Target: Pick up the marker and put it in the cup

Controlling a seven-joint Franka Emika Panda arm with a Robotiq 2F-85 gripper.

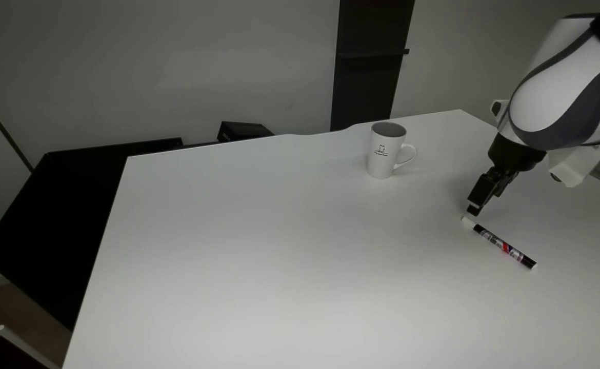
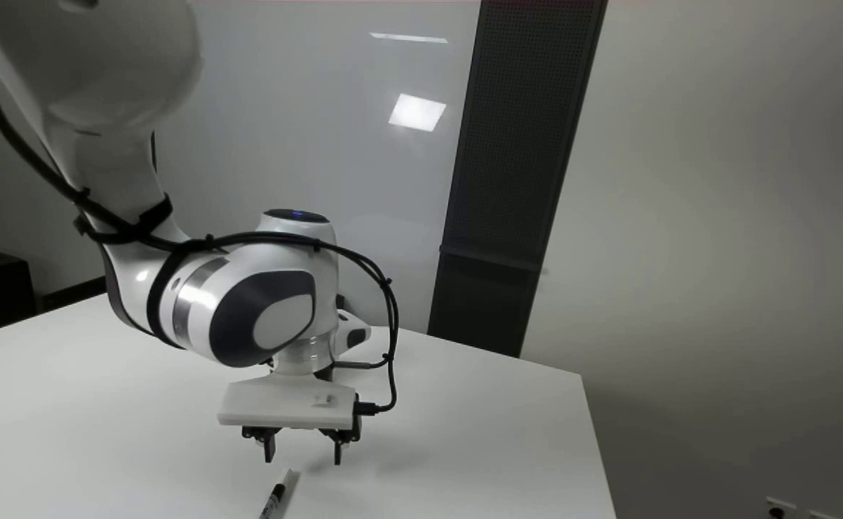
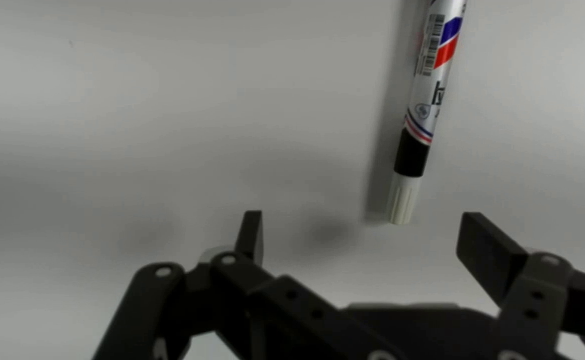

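The marker (image 1: 500, 243) lies flat on the white table, with a white cap end, black bands and red and blue marks. It also shows in the wrist view (image 3: 422, 112), its far end cut off by the frame, and partly at the bottom of an exterior view (image 2: 274, 499). My gripper (image 3: 365, 220) is open and empty. It is above the table at the marker's cap end, which shows between the fingertips in the wrist view, touching neither. The gripper also shows in both exterior views (image 1: 474, 209) (image 2: 303, 461). The cup (image 1: 383, 154) stands upright with its handle; it shows only in that exterior view.
The white table (image 1: 259, 246) spreads under everything, with its back edge behind the cup. A black cabinet (image 1: 48, 220) stands beyond the table's side. A dark panel (image 2: 515, 180) is on the wall behind. Black cables (image 2: 385, 310) loop beside the wrist.
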